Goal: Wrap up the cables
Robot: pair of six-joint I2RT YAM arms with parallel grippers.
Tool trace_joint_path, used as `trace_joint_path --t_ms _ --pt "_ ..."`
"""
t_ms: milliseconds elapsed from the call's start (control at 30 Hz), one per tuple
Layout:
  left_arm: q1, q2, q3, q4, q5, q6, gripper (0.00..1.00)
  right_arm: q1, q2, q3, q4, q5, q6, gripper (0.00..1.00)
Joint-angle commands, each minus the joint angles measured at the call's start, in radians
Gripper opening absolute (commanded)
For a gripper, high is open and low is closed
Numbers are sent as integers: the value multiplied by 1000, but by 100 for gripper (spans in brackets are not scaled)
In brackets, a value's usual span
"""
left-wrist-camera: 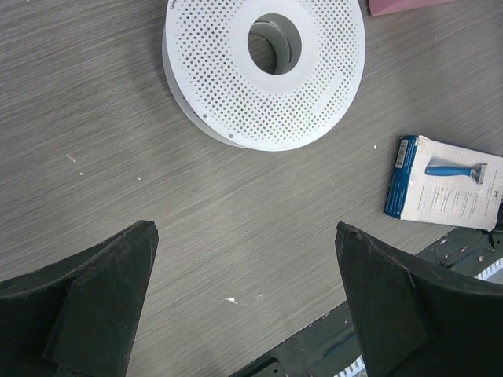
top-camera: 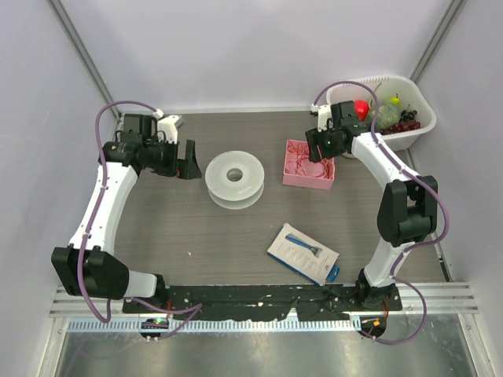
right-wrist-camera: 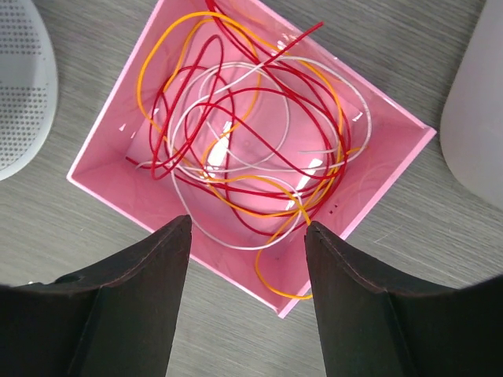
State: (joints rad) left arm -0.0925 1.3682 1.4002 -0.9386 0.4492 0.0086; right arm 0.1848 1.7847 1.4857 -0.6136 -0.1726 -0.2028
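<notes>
Top view, clock positions taken from the middle of the grey wood-grain table (top-camera: 196, 243).

- Thin red, orange and white cables (right-wrist-camera: 236, 126): a loose tangle inside the square pink plastic tray (right-wrist-camera: 110, 133), at 1 o'clock.
- Right gripper (right-wrist-camera: 247, 228): above the tray's near edge, jaws parted, grasping nothing.
- Left gripper (left-wrist-camera: 245, 228): at 9 o'clock, jaws spread wide, empty, above bare table.
- White perforated plastic spool (top-camera: 216, 184): lying flat at 10 o'clock.
- White-and-blue carded razor pack (top-camera: 302, 253): 5 o'clock.
- White plastic tub (top-camera: 416, 94) of fruit: 2 o'clock.
</notes>
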Motion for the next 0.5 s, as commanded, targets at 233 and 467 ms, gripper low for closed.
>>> trace_joint_path --t_ms 233,467 --pt "-4 8 19 26 42 5 100 18 -24 71 -11 -231 43 69" --pt "-4 15 25 32 40 -1 100 44 53 114 31 -208 114 68"
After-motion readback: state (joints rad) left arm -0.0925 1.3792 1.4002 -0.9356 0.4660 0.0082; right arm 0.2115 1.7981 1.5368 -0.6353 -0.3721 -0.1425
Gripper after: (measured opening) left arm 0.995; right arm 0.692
